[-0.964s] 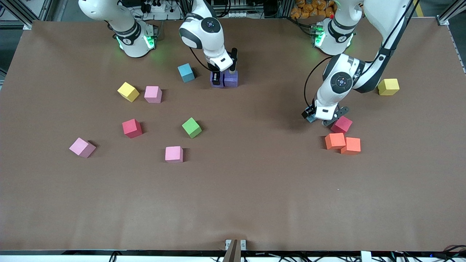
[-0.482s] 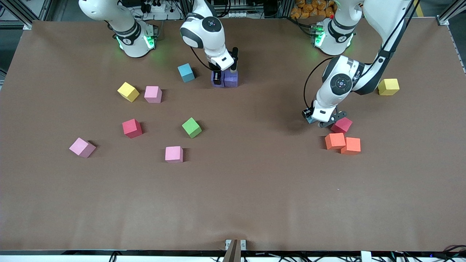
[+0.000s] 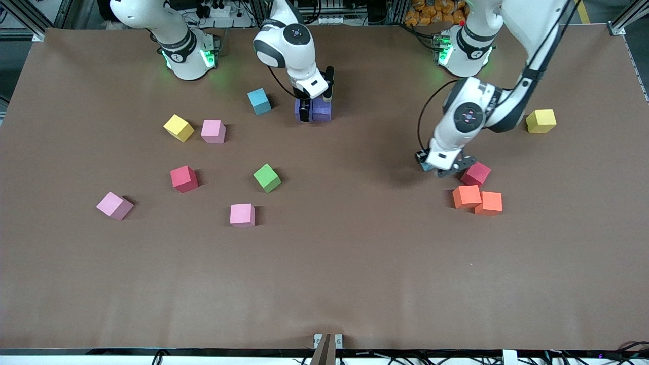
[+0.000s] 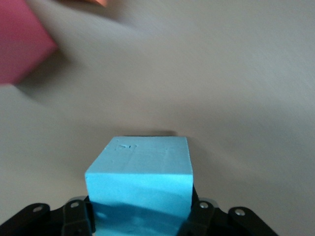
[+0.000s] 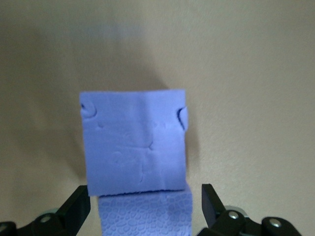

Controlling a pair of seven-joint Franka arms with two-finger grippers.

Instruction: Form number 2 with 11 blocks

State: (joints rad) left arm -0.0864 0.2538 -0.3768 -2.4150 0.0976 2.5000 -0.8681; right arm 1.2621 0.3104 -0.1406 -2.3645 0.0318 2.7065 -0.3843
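Observation:
Two purple blocks (image 3: pixel 322 109) (image 5: pixel 134 147) sit touching side by side near the robots' bases. My right gripper (image 3: pixel 316 104) (image 5: pixel 142 211) stands open around one of them, a gap on each side. My left gripper (image 3: pixel 435 170) (image 4: pixel 140 219) is shut on a light blue block (image 3: pixel 426 166) (image 4: pixel 142 172), low over the table beside a red block (image 3: pixel 475 174) (image 4: pixel 19 44). Two orange blocks (image 3: pixel 466 196) (image 3: pixel 489 203) lie touching, nearer the front camera than the red one. No number 2 shape shows.
Loose blocks lie toward the right arm's end: light blue (image 3: pixel 259 101), yellow (image 3: pixel 178 127), red (image 3: pixel 183 178), green (image 3: pixel 266 177), and pink ones (image 3: pixel 213 131) (image 3: pixel 114 205) (image 3: pixel 242 214). Another yellow block (image 3: pixel 540 121) sits at the left arm's end.
My right gripper has opened and let go of the purple block. My left gripper has shut on the light blue block and shifted slightly toward the right arm's end.

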